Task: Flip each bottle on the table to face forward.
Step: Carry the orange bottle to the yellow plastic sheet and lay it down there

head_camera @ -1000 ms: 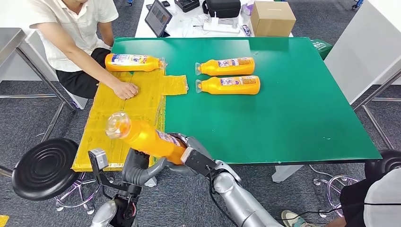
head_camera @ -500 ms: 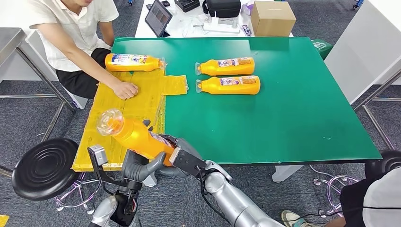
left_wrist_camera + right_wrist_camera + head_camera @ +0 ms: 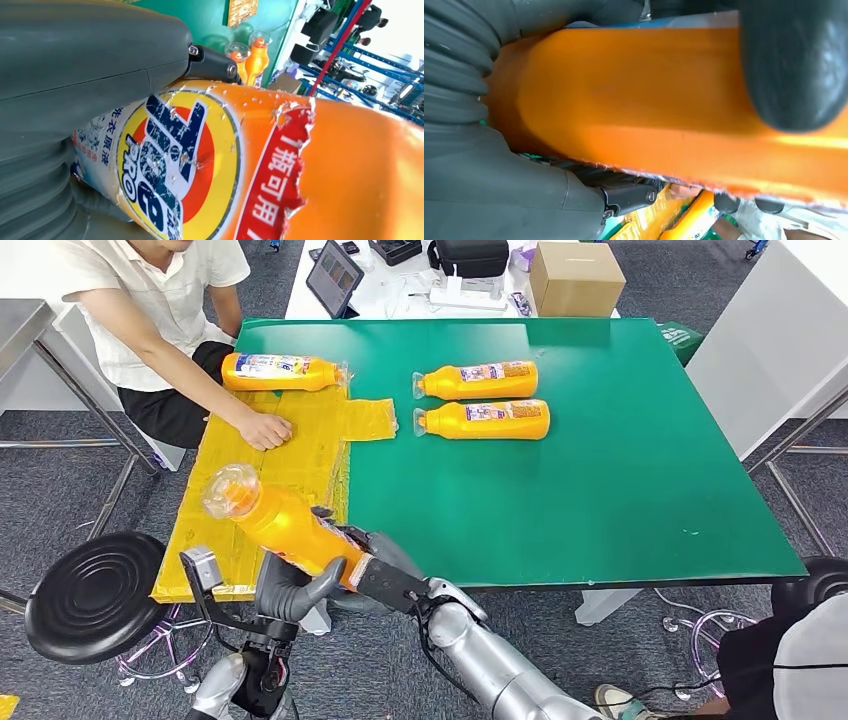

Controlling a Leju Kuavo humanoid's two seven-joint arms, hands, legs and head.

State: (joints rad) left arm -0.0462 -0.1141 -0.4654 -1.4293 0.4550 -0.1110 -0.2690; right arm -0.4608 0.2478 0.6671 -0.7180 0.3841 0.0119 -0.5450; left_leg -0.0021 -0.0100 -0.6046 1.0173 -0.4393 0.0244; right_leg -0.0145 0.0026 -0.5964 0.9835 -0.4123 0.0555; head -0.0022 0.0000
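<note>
Both robot hands, left (image 3: 292,592) and right (image 3: 372,570), clasp the glossy orange plastic detergent bottle (image 3: 275,523) mid-body above the green table's (image 3: 600,500) near-left edge; likely heavy, stiff, slippery.

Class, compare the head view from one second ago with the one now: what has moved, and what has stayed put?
The held bottle has swung toward the robot's left, both hands moving along. The left hand and right hand still hold it. The three bottles on the table and the person's fist on the yellow mat have not moved.
</note>
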